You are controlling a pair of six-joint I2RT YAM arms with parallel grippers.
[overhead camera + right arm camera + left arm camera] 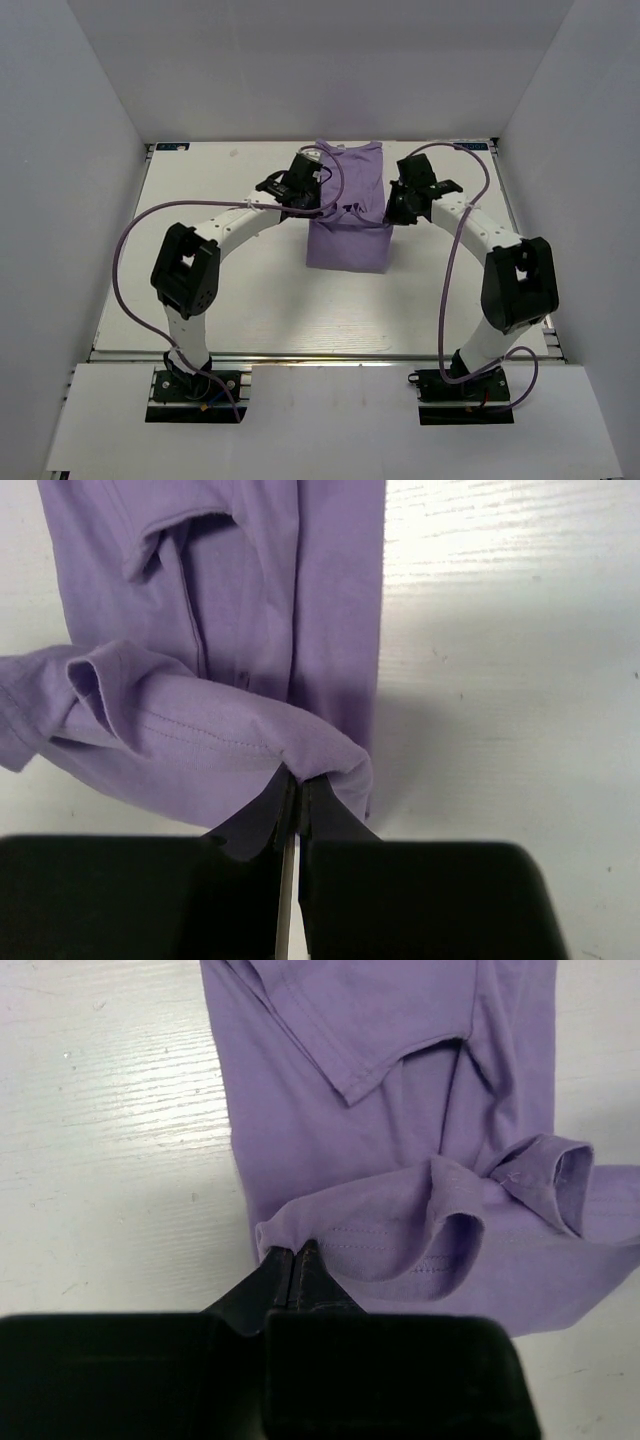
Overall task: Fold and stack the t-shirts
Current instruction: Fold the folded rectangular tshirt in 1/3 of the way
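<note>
Pinching t-shirt (pixel 346 245) hem, left tool (pixel 297 1253) and right tool (pixel 297 779), above white table (pixel 250 300)

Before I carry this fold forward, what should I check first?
1. Left gripper shut on the t-shirt edge: ok.
2. Right gripper shut on that edge: ok.
3. Sleeves folded in over the body: ok.
4. Held edge straight between the grippers: not ok, it sags and curls.
5. Second t-shirt to stack on: cannot tell, none in view.
</note>
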